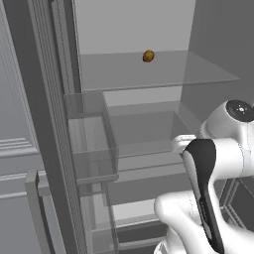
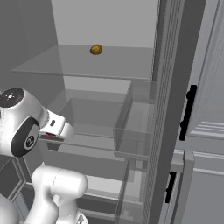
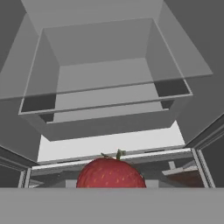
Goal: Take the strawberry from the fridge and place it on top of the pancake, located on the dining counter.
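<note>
The fridge [image 1: 149,74] stands open in front of me, with clear glass shelves and a clear drawer [image 3: 105,87]. The strawberry [image 3: 110,173], red with pale seeds and a green stalk, sits close up at the bottom of the hand view, right at my fingertips. In the right base view it shows as a small red spot [image 2: 49,136] at the tip of my gripper [image 2: 51,134], which is shut on it in front of the middle shelves. My white hand [image 1: 181,144] pokes out beside the arm. The pancake and the dining counter are out of view.
A small orange-brown rounded item [image 1: 148,56] [image 2: 96,49] lies on the upper glass shelf. Clear door bins [image 1: 92,144] [image 2: 135,127] hang on the open doors at either side. Panelled grey cabinets [image 2: 205,144] with black handles flank the fridge.
</note>
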